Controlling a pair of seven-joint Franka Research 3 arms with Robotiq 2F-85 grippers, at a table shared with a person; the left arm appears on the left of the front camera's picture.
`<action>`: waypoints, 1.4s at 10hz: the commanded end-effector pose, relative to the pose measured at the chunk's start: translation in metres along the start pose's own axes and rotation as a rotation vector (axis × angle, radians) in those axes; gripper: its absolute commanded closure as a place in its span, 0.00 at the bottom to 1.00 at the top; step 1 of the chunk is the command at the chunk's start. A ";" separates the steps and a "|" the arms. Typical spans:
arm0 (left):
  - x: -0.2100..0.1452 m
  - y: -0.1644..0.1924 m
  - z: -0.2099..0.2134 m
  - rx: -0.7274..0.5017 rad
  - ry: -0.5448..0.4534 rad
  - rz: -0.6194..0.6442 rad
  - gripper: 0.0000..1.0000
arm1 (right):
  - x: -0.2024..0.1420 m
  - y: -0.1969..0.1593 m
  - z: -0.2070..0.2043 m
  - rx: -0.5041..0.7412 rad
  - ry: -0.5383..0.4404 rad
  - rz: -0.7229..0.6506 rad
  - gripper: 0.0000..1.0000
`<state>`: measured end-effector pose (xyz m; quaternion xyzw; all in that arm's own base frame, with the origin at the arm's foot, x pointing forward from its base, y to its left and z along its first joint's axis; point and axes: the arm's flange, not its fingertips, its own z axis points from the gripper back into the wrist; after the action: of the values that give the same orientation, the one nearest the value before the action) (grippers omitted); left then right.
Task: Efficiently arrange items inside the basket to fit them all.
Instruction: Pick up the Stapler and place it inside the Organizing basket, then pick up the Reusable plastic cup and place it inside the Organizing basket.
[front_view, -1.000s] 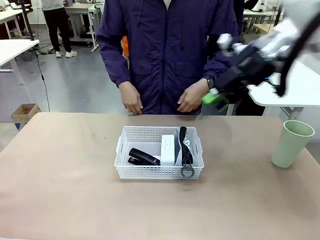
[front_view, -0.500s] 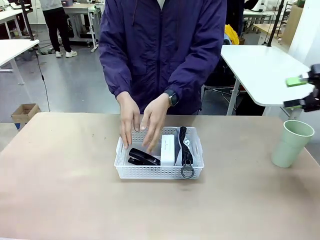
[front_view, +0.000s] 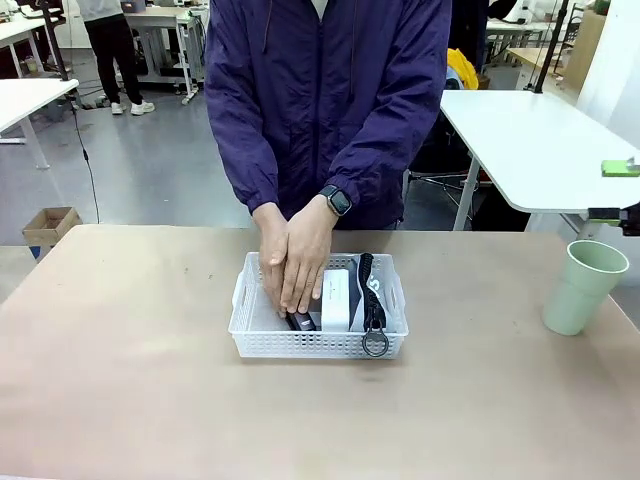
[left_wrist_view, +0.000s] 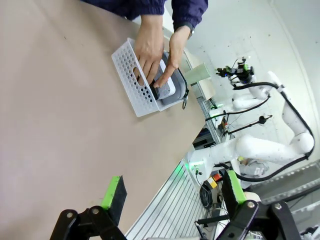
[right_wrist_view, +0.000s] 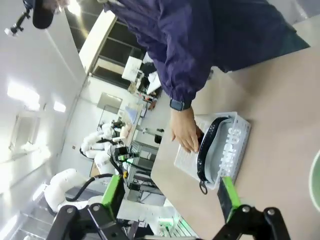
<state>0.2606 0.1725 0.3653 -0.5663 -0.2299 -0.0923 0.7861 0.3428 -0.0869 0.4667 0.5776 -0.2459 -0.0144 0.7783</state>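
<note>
**Right gripper** (front_view: 610, 190): jaws fully apart and empty, touching nothing. It hangs at the right edge of the front view, above the cup and clear of it. **Left gripper** (left_wrist_view: 173, 192): equally wide and empty, held over bare table (front_view: 120, 380), well back from the work.

**Layout, largest to smallest.**
- The white lattice basket (front_view: 318, 345) sits mid-table.
- The person's hands (front_view: 290, 262) lie one over the other, pressed into the basket's left half.
- The pale green cup (front_view: 583, 287) stands upright on the table, well apart from the basket on the robot's right. It is the only item not yet inside.
- The grey pouch (front_view: 372, 290) stands on edge along the basket's right wall, and its ring (front_view: 375, 345) hangs over the near wall.
- The white box (front_view: 335, 298) stands just beside the pouch, on its left.
- The black stapler (front_view: 300, 322) lies left of the box, mostly covered by the hands.

**Hazards, as judged from this layout.**
1. The only spare room is the left half, where the hands are. An arm reaching in now would likely meet the hands or wrists.
2. The cup is tall and probably light. A grip high on its rim, or a finger brushing it on approach, could tip it and send it rolling off the table's right side.
3. Set upright in the basket, the cup may land on the stapler and lean. Laid down, it may not fit unless the stapler is moved aside.
4. The overhanging ring could catch a finger that passes low along the near wall and drag the pouch, perhaps shifting the whole basket.
</note>
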 end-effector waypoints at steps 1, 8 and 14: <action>0.001 -0.004 0.001 -0.013 -0.007 0.011 0.00 | -0.004 0.016 0.002 -0.015 0.032 -0.007 0.00; 0.001 -0.004 0.001 -0.013 -0.007 0.011 0.00 | -0.004 0.016 0.002 -0.015 0.032 -0.007 0.00; 0.001 -0.004 0.001 -0.013 -0.007 0.011 0.00 | -0.028 0.013 0.076 0.052 -0.269 0.309 0.00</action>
<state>0.2606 0.1726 0.3654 -0.5662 -0.2301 -0.0923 0.7861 0.3146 -0.1336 0.4965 0.5544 -0.3598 0.0150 0.7503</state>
